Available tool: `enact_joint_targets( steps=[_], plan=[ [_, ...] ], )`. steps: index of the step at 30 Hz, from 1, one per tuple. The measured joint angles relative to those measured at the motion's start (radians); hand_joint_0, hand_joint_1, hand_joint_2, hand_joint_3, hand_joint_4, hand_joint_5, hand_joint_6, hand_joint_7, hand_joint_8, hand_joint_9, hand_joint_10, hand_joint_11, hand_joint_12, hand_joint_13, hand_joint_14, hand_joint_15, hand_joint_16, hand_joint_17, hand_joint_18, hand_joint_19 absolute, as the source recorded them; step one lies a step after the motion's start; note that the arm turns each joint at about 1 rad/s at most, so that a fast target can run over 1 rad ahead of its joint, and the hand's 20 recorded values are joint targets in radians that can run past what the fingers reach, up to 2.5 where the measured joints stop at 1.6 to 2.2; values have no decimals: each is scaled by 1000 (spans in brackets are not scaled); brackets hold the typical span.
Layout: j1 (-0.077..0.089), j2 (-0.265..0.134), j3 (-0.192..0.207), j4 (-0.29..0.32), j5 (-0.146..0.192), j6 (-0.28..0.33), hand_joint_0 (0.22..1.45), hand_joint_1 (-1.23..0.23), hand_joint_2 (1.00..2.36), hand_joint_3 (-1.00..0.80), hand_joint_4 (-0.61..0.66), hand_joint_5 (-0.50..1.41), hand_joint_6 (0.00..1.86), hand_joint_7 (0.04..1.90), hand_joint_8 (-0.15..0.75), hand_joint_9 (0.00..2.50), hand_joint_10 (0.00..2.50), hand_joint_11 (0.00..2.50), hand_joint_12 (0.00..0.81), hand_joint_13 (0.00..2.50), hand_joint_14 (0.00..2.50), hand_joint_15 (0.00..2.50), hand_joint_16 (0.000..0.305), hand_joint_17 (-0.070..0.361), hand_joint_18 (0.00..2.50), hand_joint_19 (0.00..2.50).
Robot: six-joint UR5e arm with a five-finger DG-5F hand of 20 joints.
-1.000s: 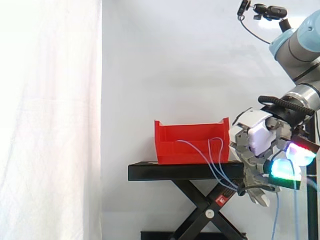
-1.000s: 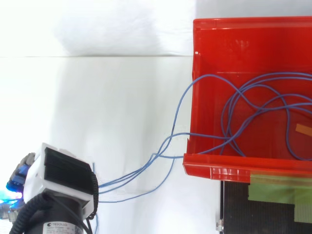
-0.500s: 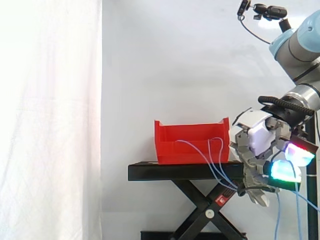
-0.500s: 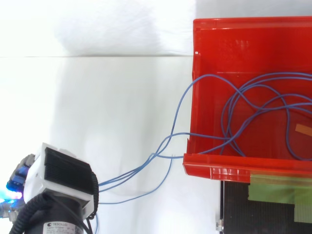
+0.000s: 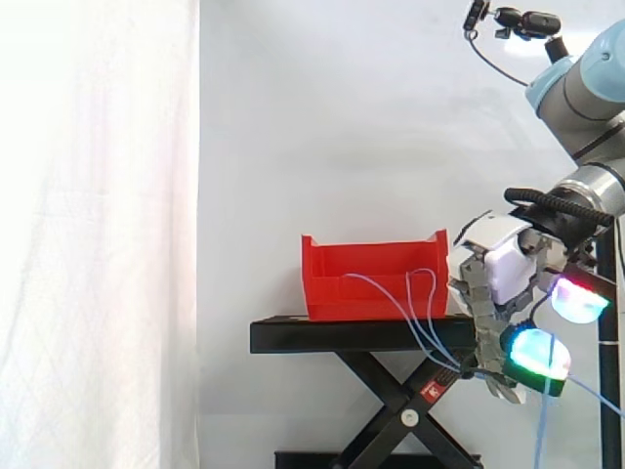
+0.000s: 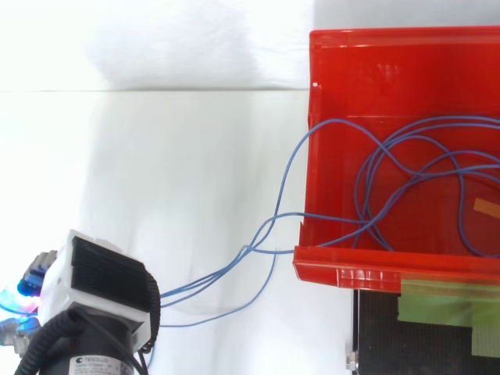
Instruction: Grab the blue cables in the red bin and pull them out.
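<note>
The red bin (image 5: 376, 283) stands on the black stand (image 5: 332, 335). Several thin blue cables (image 6: 406, 168) lie looped inside the red bin (image 6: 344, 271), spill over its near wall and run to my hand. In the side view the blue cables (image 5: 422, 318) slope down from the bin's right end into my hand (image 5: 498, 274), which hangs right of the stand. Its fingers are curled round the strands, with glowing green and magenta pads. Loose cable ends hang below the hand. From above, my hand (image 6: 33, 275) sits at the lower left.
The stand rests on a black scissor lift (image 5: 391, 410). A white curtain (image 5: 98, 234) hangs at the left. Green tape (image 6: 437, 301) crosses the stand's top beside the bin, and a small orange tag (image 6: 486, 208) lies in the bin.
The green-glowing fingertip has swung down and to the left. The loose cable ends below the hand have shifted. The bin and the loops inside it have not moved.
</note>
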Motion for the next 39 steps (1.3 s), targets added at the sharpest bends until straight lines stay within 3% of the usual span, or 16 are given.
enact_joint_targets(
  steps=[12, 17, 32, 39],
  plan=[
    [0, 0, 0, -1, 0, 0, 743, -870, 1000, -1000, 42, 1071, 0, 989, 242, 1044, 28, 798, 325, 805, 22, 501, 46, 103, 604, 482],
    [0, 0, 0, -2, 0, 0, 764, -884, 1000, -1000, 31, 1054, 185, 946, 237, 1054, 28, 798, 320, 812, 20, 496, 45, 101, 607, 478],
    [0, 0, 0, -3, 0, 8, 871, -924, 1000, -1000, -20, 1079, 303, 986, 216, 1080, 29, 808, 301, 824, 20, 501, 42, 94, 613, 482],
    [0, 0, 0, -9, -1, 57, 876, -924, 1000, -1000, -13, 1060, 379, 946, 219, 1086, 27, 814, 302, 829, 22, 502, 42, 94, 618, 481]
  ],
)
